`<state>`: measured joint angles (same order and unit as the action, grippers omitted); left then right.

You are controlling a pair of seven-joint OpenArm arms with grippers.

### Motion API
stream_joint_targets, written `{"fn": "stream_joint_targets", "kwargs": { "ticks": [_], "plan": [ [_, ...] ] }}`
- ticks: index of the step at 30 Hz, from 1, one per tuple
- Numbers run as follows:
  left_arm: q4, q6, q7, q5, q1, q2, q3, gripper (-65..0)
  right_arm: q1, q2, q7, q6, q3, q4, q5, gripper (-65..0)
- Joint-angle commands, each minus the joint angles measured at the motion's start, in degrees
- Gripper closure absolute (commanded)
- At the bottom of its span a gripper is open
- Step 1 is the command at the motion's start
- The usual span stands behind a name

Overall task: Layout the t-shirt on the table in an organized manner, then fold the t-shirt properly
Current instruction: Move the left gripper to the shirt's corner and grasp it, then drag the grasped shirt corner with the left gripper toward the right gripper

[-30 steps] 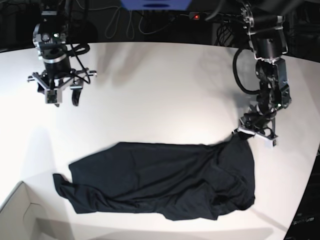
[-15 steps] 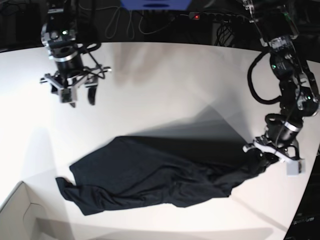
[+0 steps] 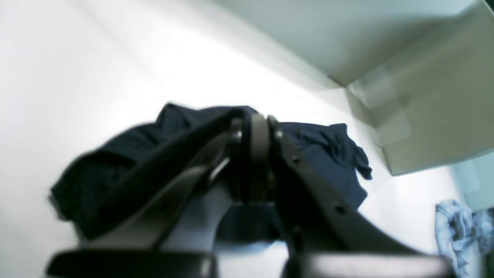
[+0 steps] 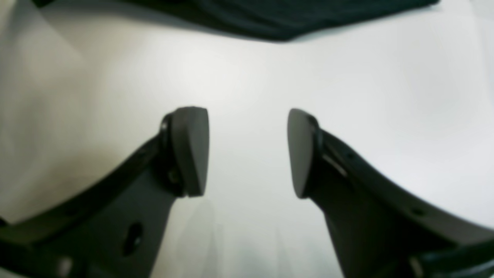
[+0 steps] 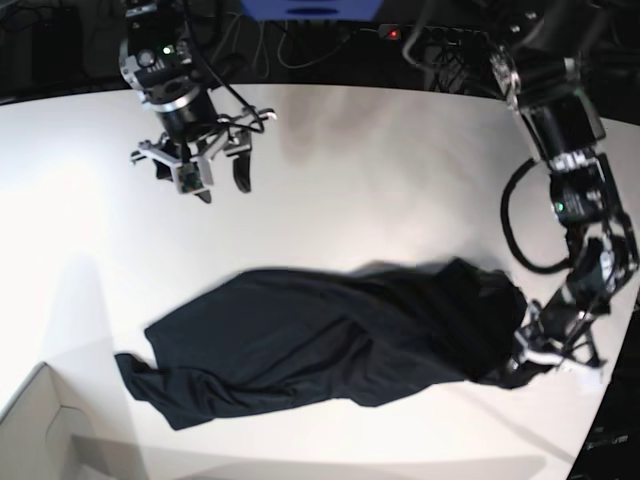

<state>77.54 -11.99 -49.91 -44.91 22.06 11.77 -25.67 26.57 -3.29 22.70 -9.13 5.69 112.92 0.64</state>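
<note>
We see the plain black, soft fabric t-shirt (image 5: pixel 330 340) lying across the near half of the large, smooth white tabletop (image 5: pixel 380 190), stretched from the left of the base view to its right. At the right end of the cloth sits the left claw (image 5: pixel 535 355), well above the tabletop near the curved edge. Its jaws are pressed together, and in the left wrist view the left claw (image 3: pixel 254 154) has the dark cloth bunched around and behind the tips, so we read it as pinching the edge of the t-shirt (image 3: pixel 328 154).

The right claw (image 5: pixel 215 175) hangs above the far left part of the tabletop, well apart from the t-shirt. In the right wrist view the right claw (image 4: pixel 247 150) has its jaws spread wide with only bare white surface between them, and it holds nothing; the edge of the t-shirt (image 4: pixel 270 19) shows only at the top of that view.

The t-shirt is not flat. It is a long, wrinkled shape with many folds, and a small pointed part of cloth sticks out at its left end. Near that end is the corner of a pale cardboard box (image 5: pixel 40 430). We can read no print, label or writing on the cloth.
</note>
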Motion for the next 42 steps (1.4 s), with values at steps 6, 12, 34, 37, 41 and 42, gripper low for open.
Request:
{"fn": "stream_joint_targets", "kwargs": {
  "ticks": [6,12,34,37,41,42],
  "plan": [
    [-17.89,-0.45,4.24,-0.33,15.78,0.76,0.04,-0.5,0.99,1.14,-1.47,0.11,-0.29,1.05,-0.25,-32.3],
    [-26.77,-0.45,10.83,9.78,22.73,0.05,0.13,-10.2,1.52,1.22,-1.47,0.11,-0.29,1.05,-0.25,-32.3],
    [1.72,-0.54,12.86,8.64,-13.84,-1.70,9.19,-53.1,0.20,0.78,-1.56,0.11,0.33,0.97,-0.34,-32.2],
    [-0.13,-0.36,14.88,10.93,-14.55,-1.35,13.32,-53.1,0.29,0.52,-1.56,0.11,0.33,0.97,-0.34,-32.2],
    [-1.10,-0.28,15.32,16.91,-14.55,-2.06,14.37,-53.1,0.64,-0.45,-1.56,0.11,0.15,0.97,-0.34,-32.2],
    [-1.19,-0.28,15.32,18.14,-14.55,-2.76,14.37,-53.1,0.73,-0.45,-1.56,0.11,-0.02,1.05,-0.34,-32.2]
  ]
}}
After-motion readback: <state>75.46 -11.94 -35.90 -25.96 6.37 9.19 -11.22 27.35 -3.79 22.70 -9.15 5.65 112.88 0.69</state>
